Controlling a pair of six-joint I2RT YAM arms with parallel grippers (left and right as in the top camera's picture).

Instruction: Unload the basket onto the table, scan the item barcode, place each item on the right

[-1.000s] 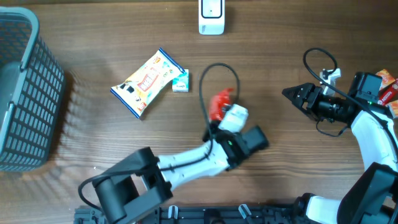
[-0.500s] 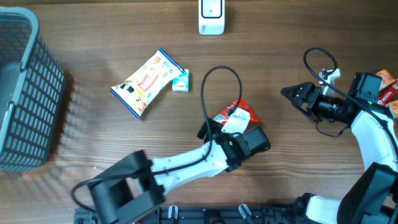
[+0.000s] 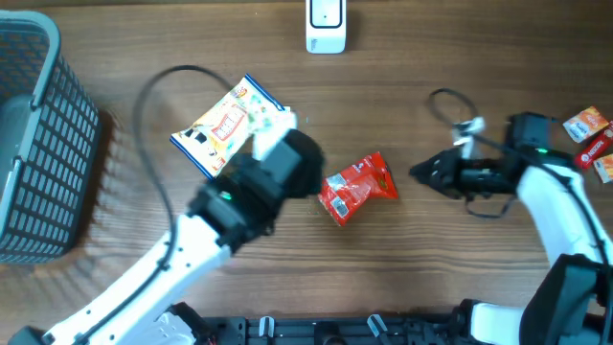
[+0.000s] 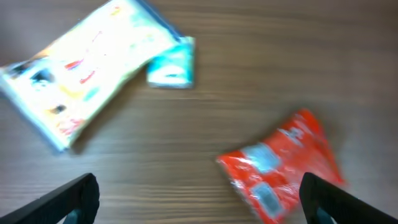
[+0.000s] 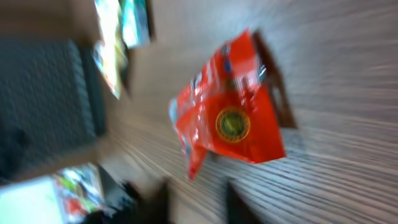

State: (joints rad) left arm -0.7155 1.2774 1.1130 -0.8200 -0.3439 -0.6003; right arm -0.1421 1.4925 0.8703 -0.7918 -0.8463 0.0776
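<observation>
Closest to me, the left arm reaches up across the bench. From overhead its bulky wrist hides its own fingers. The left wrist camera fills that in. The left gripper has its fingers spread out to the two bottom corners of the view, very wide. There is bare wood and part of the red packet between them, and they touch nothing.

The red packet lies flat near the middle of the bench, just right of the left wrist and between the two grippers. The left wrist view shows it at lower right with pale patches on its face, too blurred to read. The right wrist view is badly smeared, but it picks out a round gold emblem on the packet that the overhead view is too small to show.

The right gripper sits to the right of the packet and points at it. It is drawn to a closed tip and empty, with a strip of bench between the tip and the packet. In its own camera the fingers are only dark smudges at the bottom edge.

Further back, a yellow packet lies up and left of the left wrist. A small teal packet sits against its right end, and only the left wrist view shows this plainly. A grey basket stands at the left edge, and a few small packets lie at the right edge. Farthest off, the white scanner stands at the far edge, seen from overhead only and well apart from the red packet.
</observation>
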